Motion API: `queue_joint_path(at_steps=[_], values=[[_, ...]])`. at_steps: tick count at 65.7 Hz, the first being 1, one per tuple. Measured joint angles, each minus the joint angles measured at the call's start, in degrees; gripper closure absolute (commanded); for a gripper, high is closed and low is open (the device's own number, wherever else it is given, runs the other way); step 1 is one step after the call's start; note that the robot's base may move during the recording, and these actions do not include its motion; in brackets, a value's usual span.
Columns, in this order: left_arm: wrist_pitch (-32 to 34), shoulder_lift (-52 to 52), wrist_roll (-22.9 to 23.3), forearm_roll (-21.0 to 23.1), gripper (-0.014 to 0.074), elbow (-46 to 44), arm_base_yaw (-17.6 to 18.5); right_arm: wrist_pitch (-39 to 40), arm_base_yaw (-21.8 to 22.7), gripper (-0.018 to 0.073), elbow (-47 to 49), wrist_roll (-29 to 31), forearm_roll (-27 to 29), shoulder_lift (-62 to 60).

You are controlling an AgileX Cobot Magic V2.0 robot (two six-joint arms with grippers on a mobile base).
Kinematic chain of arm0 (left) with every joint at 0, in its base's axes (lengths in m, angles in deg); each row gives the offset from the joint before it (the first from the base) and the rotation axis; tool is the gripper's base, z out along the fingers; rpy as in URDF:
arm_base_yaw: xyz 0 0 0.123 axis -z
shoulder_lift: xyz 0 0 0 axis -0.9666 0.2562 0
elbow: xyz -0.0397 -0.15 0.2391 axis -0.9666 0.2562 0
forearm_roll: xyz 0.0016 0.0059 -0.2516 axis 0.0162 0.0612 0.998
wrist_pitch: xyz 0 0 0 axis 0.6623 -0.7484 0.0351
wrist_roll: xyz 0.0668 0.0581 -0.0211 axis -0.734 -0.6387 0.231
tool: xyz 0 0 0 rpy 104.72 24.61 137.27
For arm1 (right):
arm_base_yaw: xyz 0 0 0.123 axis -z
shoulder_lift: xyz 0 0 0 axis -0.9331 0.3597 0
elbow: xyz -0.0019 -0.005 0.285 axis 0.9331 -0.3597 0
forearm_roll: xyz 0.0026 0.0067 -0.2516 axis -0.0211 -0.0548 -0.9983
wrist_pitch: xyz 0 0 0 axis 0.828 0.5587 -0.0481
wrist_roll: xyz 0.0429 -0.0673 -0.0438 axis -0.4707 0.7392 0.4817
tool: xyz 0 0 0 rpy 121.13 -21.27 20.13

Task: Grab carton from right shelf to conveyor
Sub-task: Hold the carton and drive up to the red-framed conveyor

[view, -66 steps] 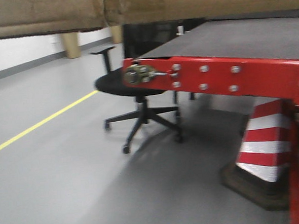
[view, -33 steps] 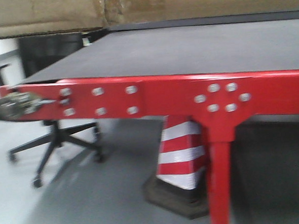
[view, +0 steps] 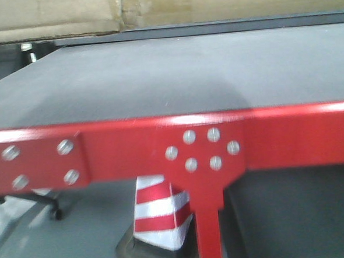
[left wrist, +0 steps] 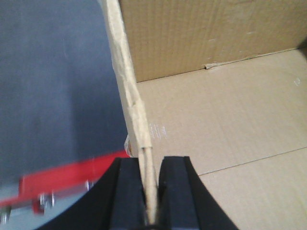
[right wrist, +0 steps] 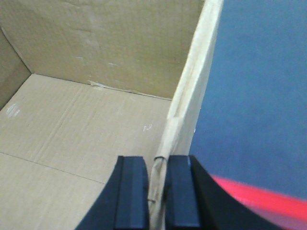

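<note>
The tan corrugated carton (view: 66,15) fills the top of the front view, held above the conveyor (view: 174,76), a dark grey belt on a red frame. In the left wrist view my left gripper (left wrist: 151,191) is shut on the carton's left wall (left wrist: 136,110), with the open inside of the carton (left wrist: 225,120) to its right. My right gripper (right wrist: 157,191) is shut on the carton's right wall (right wrist: 192,91), and the carton's inside (right wrist: 72,124) lies to its left. The belt (right wrist: 259,86) shows beyond that wall. The right shelf is out of view.
A red and white traffic cone (view: 160,217) stands on the floor under the conveyor's red front rail (view: 161,150). A red leg (view: 208,232) drops from the rail beside it. An office chair's wheel (view: 57,213) shows at lower left.
The front view has swung right and come closer to the conveyor: the chair and cone slid left, and the belt now spans the frame. The carton stays at the top.
</note>
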Motion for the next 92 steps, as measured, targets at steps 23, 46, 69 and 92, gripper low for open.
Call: queue_joint_path(at_steps=[23, 46, 69, 92], values=[[0.0, 0.0, 0.0, 0.0, 0.061, 0.0, 0.0, 0.0, 0.0, 0.0631, 0.0, 0.0, 0.0, 0.0], [0.0, 0.0, 0.0, -0.1, 0.061, 0.0, 0.0, 0.0, 0.0, 0.0631, 0.0, 0.0, 0.0, 0.0], [0.0, 0.0, 0.0, -0.1, 0.061, 0.0, 0.0, 0.0, 0.0, 0.0631, 0.0, 0.0, 0.0, 0.0], [0.0, 0.0, 0.0, -0.1, 0.061, 0.0, 0.0, 0.0, 0.0, 0.0631, 0.0, 0.0, 0.0, 0.0]])
